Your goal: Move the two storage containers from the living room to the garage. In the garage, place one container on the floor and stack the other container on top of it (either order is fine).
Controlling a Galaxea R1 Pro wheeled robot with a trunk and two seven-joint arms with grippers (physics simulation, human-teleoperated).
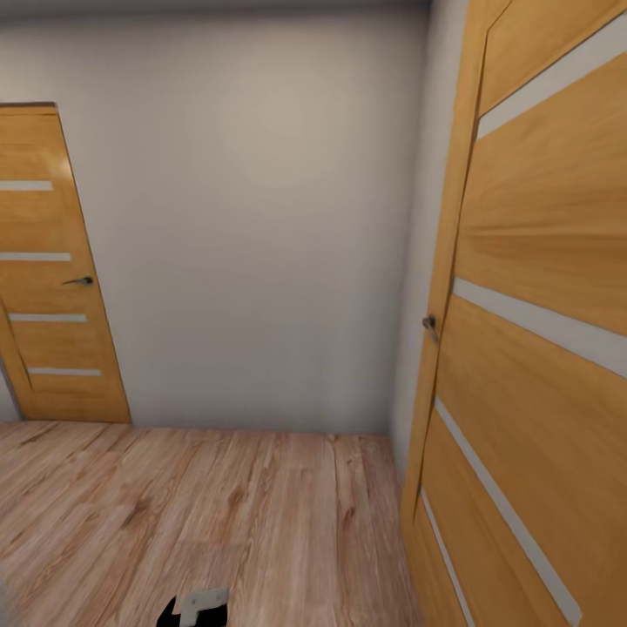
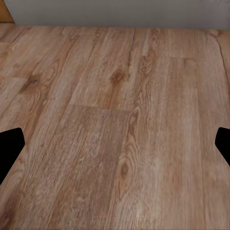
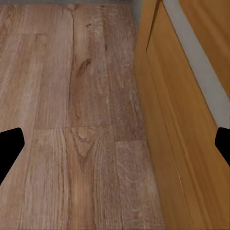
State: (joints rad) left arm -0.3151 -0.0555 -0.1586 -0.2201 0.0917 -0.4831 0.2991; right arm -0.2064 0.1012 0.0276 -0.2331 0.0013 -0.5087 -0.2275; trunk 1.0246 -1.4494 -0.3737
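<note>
Beside the near orange-wood door (image 1: 540, 348), facing a grey-white wall (image 1: 252, 218), over wood plank floor (image 1: 218, 514). Left end effector (image 2: 115, 143) and right end effector (image 3: 115, 143) hanging wide apart, gripping nothing.

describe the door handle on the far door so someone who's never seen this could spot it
Start at the plain grey-white wall facing the camera and follow it to its left end, where an orange-wood door with four frosted strips stands closed. Its handle is a small dark lever on the door's right edge, much like the nearer door's lever.
</note>
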